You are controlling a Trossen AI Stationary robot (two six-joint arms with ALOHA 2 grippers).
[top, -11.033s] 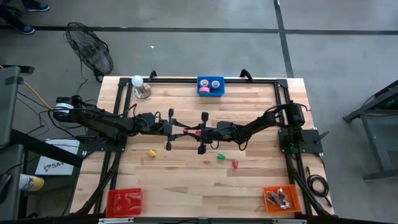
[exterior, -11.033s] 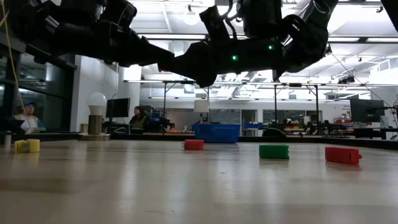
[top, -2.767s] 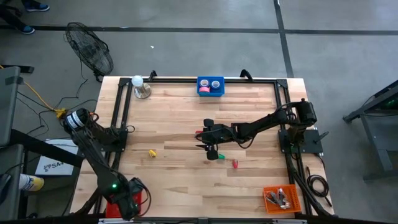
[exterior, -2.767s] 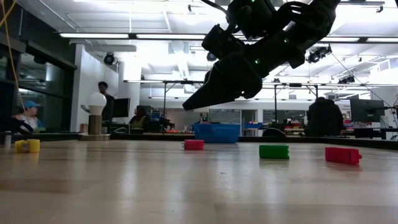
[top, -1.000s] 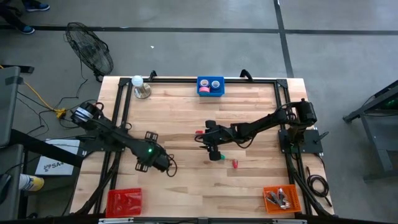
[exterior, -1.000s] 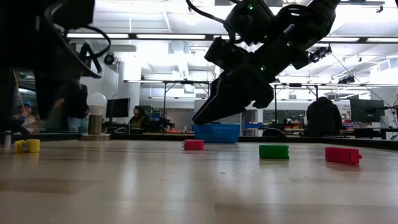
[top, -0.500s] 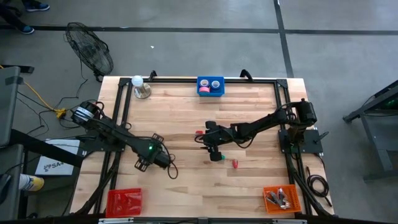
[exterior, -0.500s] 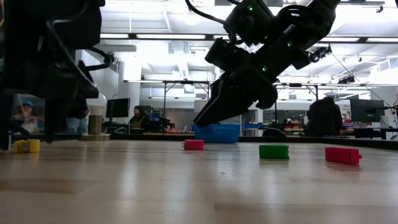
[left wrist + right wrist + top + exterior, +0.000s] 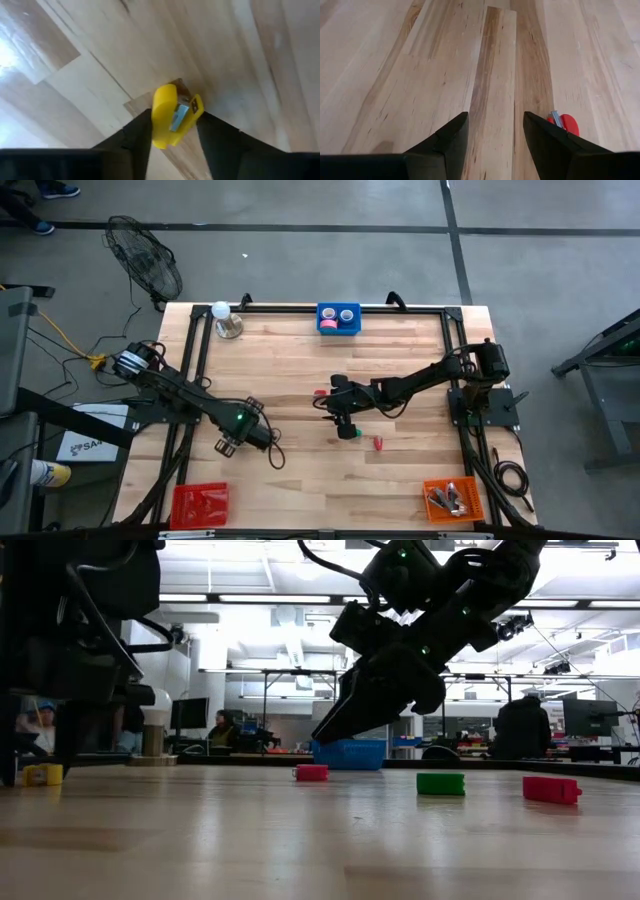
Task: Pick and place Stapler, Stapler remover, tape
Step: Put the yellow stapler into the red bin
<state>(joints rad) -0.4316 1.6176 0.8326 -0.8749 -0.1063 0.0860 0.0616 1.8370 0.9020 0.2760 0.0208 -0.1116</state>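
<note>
A small yellow stapler remover (image 9: 172, 117) lies on the wooden table left of centre, with my left gripper (image 9: 243, 430) shut on it. It also shows at the low view's left edge (image 9: 42, 774). My right gripper (image 9: 332, 402) hangs open above mid-table, slanting down, with only bare wood between its fingers (image 9: 492, 132). A red stapler remover (image 9: 563, 122) lies just beside it. A green stapler (image 9: 351, 432) and a red stapler (image 9: 378, 443) rest nearer the front. Tape rolls (image 9: 338, 317) sit in the blue bin at the far edge. My left gripper pinches the yellow stapler remover by its two outer sides (image 9: 156, 125) between its two fingers (image 9: 137, 135). The fingers come from above, pointing down. The remover rests on the table.
A blue bin (image 9: 338, 330) stands at the far edge and a bulb lamp (image 9: 226, 320) at the far left. A red tray (image 9: 198, 505) sits at the near left corner. An orange tray (image 9: 452, 498) with tools sits at the near right. People move in the room behind.
My left gripper has sunk onto the yellow stapler remover and turned by about a quarter turn. Its fingers now sit against the remover's sides.
</note>
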